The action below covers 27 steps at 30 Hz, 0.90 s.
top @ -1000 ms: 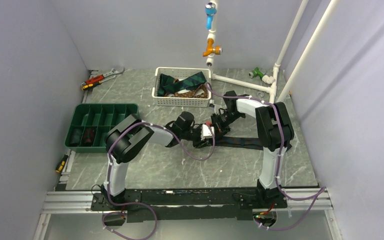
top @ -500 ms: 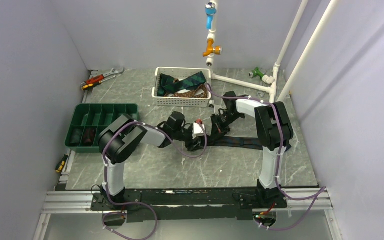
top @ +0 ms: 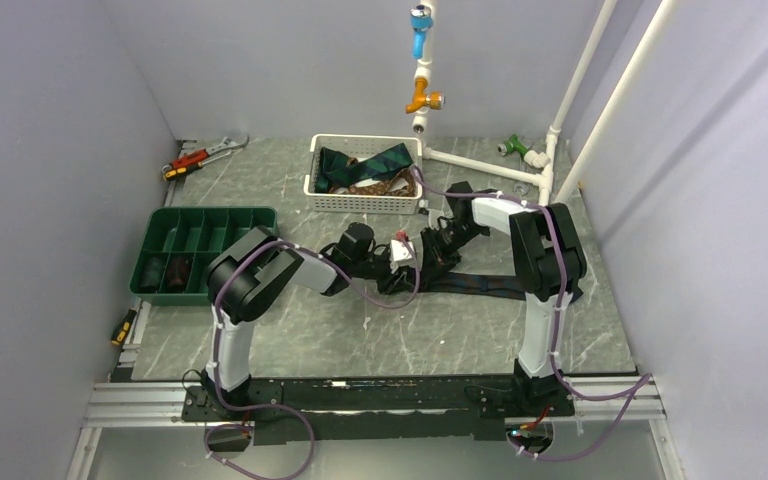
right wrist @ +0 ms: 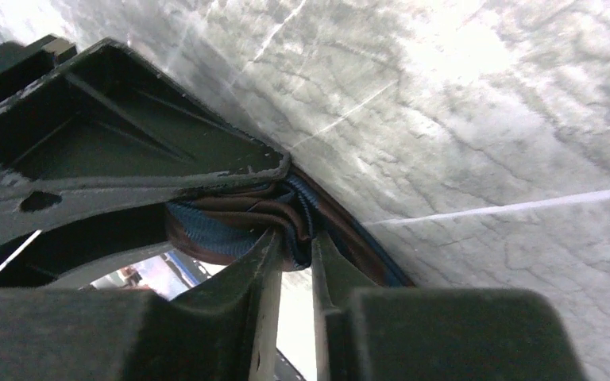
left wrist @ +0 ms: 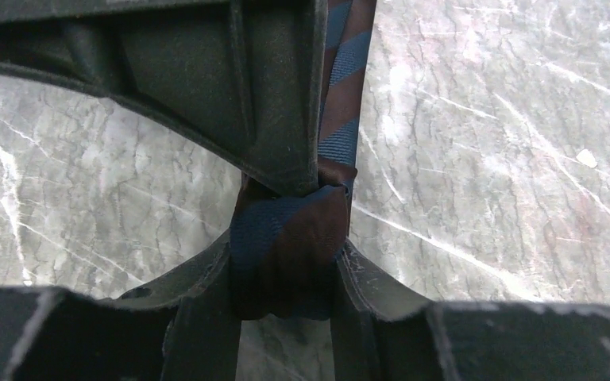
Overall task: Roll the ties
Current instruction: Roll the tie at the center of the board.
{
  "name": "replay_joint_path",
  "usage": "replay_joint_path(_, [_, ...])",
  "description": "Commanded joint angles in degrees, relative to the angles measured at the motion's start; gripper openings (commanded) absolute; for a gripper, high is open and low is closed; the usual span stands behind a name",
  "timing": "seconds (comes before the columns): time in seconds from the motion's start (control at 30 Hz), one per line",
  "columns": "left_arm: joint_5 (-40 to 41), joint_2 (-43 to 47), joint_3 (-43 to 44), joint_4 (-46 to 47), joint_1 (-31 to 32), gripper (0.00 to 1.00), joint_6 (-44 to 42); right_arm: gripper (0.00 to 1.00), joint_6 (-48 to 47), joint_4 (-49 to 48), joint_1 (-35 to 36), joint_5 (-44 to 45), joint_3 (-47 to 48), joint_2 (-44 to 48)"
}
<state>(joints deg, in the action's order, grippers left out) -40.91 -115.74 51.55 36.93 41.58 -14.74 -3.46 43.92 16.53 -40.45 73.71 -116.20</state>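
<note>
Left gripper (left wrist: 286,266): partly spread, fingers snug against both sides of the rolled end (left wrist: 290,230) of the tie (top: 480,285). Right gripper (right wrist: 294,258): almost closed, nipping folded layers of the same roll from the opposite side. The two meet mid-table (top: 360,330). The tie's loose length lies flat, long axis left-right in the top view. The roll is at its left end and the tail runs right under the right arm (top: 545,260).

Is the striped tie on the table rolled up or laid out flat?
Partly rolled: one end of the tie is a small roll in the left gripper, the rest lies flat on the table.
</note>
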Motion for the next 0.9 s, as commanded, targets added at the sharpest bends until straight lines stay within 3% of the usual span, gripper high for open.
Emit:
replay_joint_path(0.0, [8.9, 1.1, -1.9, -15.5, 1.8, 0.23, -7.5, 0.29, -2.5, -1.4, -0.1, 7.6, 2.6, -1.2])
replay_joint_path(0.07, [11.7, 2.1, -1.9, -20.2, 1.9, 0.22, -10.1, 0.43, -1.7, 1.2, -1.1, 4.8, 4.3, 0.9])
replay_joint_path(0.13, [14.4, 2.4, -1.2, -24.4, 2.2, 0.22, -11.5, 0.5, -1.7, 4.4, -1.8, 2.1, 6.0, 2.9])
replay_joint_path(0.3, [17.4, 2.8, -0.2, -28.5, 3.0, 0.22, -12.9, 0.5, -0.1, 7.9, -2.0, -5.7, 4.6, 7.3])
replay_joint_path(0.5, [19.6, 1.7, 1.7, -31.6, 4.3, 0.23, -12.5, 0.53, 4.8, 4.8, -0.7, -11.0, 2.1, 5.4])
replay_joint_path(0.77, [19.3, 1.6, 1.7, -32.3, 4.3, 0.24, -13.6, 0.37, 1.5, 7.2, -0.9, 1.3, 4.9, 0.0])
replay_joint_path(0.87, [18.9, 1.6, 2.2, -32.6, 4.3, 0.25, -13.9, 0.16, 1.3, 6.4, -0.8, 2.6, 4.3, -0.6])
